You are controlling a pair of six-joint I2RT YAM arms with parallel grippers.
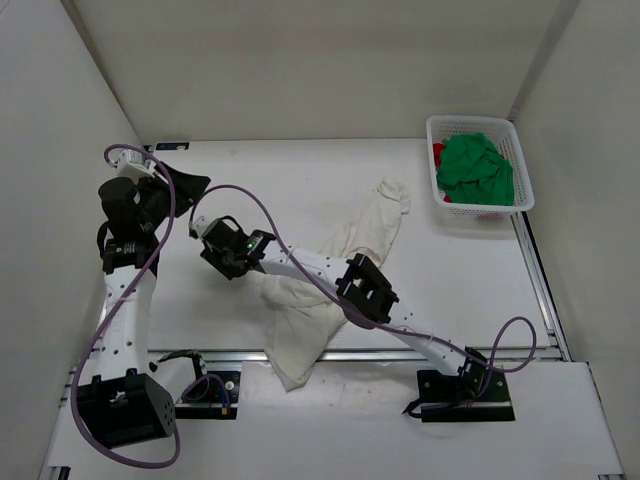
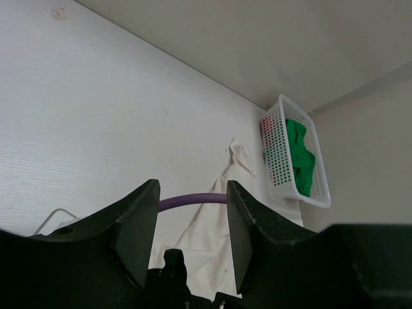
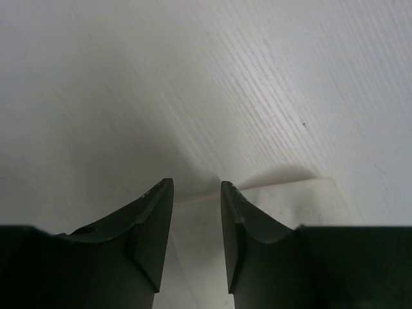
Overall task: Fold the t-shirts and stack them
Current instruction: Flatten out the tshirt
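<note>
The cream-white t-shirt (image 1: 335, 275) lies crumpled in a diagonal strip across the middle of the table; it also shows in the left wrist view (image 2: 209, 235) and the right wrist view (image 3: 290, 201). The green t-shirt (image 1: 478, 170) lies bunched in the white mesh basket (image 1: 470, 122), with a bit of the red t-shirt (image 1: 438, 152) showing under it. My right gripper (image 1: 215, 250) reaches across to the shirt's left end; it (image 3: 196, 187) is open low over the table with the shirt's edge between its fingers. My left gripper (image 1: 190, 185) is raised at the back left, open and empty (image 2: 192, 193).
The basket (image 2: 283, 164) stands at the back right corner against the wall. A purple cable (image 1: 270, 215) loops over the table from the right arm. White walls close in the table on three sides. A metal rail (image 1: 400, 354) runs along the near edge.
</note>
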